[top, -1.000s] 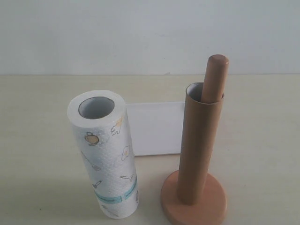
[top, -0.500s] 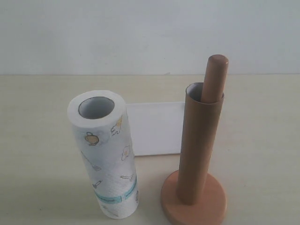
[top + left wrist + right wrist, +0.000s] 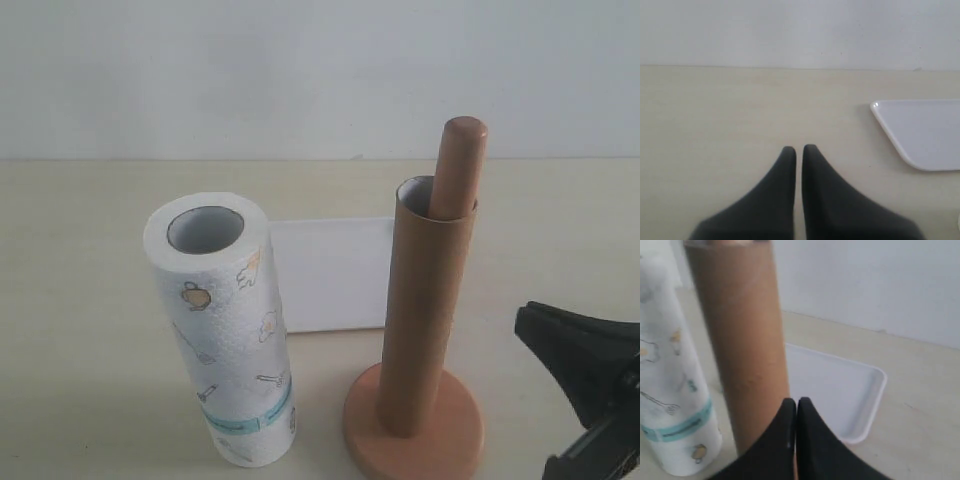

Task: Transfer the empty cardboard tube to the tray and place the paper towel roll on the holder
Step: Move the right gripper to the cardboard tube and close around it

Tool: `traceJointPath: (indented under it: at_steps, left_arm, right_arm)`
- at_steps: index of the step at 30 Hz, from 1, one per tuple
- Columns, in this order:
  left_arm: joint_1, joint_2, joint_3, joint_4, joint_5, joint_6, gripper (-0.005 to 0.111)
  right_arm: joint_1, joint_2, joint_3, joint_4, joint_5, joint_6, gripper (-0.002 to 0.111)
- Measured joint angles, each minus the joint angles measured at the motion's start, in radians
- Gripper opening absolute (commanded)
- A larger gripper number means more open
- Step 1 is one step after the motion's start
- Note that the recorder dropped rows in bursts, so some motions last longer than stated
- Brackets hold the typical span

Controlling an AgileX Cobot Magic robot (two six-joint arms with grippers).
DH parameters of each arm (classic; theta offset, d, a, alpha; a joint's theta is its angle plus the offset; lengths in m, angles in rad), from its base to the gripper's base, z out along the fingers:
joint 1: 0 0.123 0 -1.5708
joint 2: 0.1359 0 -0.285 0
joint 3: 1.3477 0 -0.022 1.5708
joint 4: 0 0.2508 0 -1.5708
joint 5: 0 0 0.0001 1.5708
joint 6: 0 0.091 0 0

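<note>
As things stand, left gripper [image 3: 799,150]: jaws closed to a thin slit, nothing held, hung over bare table [image 3: 715,110] beside the tray [image 3: 925,130].
Paper towel roll [image 3: 235,340]: stood upright on the table at the left; not yet mounted.
Tray: laid flat behind the roll, nothing seen on it.
Empty cardboard tube [image 3: 420,320]: sleeved over the pole of the holder [image 3: 450,440]; removal is judged the first step, not yet done.
Holder: pole tip shown above the tube.
Right gripper [image 3: 796,402]: fingers pressed together, empty, just beside the tube.
Writing: none legible; only utensil drawings and a teal band on the roll.

Tube [image 3: 425,320] over holder [image 3: 458,165], right of roll [image 3: 235,340]
</note>
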Motion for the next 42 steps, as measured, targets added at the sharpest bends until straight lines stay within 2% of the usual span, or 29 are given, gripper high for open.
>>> traceJointPath:
  at_steps: [2,3,7,8,10,16,26,31,34,42]
  left_arm:
    - [0.000,0.000,0.000,0.000,0.000,0.000,0.004]
    - [0.000,0.000,0.000,0.000,0.000,0.000,0.004]
    - [0.000,0.000,0.000,0.000,0.000,0.000,0.004]
    - [0.000,0.000,0.000,0.000,0.000,0.000,0.004]
    - [0.000,0.000,0.000,0.000,0.000,0.000,0.004]
    - [0.000,0.000,0.000,0.000,0.000,0.000,0.004]
    - [0.000,0.000,0.000,0.000,0.000,0.000,0.004]
    - [0.000,0.000,0.000,0.000,0.000,0.000,0.004]
    - [0.000,0.000,0.000,0.000,0.000,0.000,0.004]
    - [0.000,0.000,0.000,0.000,0.000,0.000,0.004]
  right_arm:
    - [0.045,0.000,0.000,-0.004,-0.019,-0.002,0.016]
    - [0.057,0.000,0.000,-0.006,-0.019,-0.002,0.026]
    - [0.102,0.000,0.000,-0.008,-0.019,0.003,0.081]
    - [0.108,0.000,0.000,-0.010,-0.019,0.005,0.092]
    - [0.114,0.000,0.000,-0.010,-0.019,0.007,0.105]
    - [0.117,0.000,0.000,-0.010,-0.029,0.060,0.105]
    - [0.117,0.009,-0.027,-0.010,-0.071,-0.001,0.105]
    - [0.117,0.141,-0.099,-0.051,-0.093,-0.015,0.105]
    - [0.117,0.271,-0.110,-0.044,-0.229,-0.018,0.105]
    - [0.117,0.472,-0.112,-0.020,-0.447,-0.021,0.105]
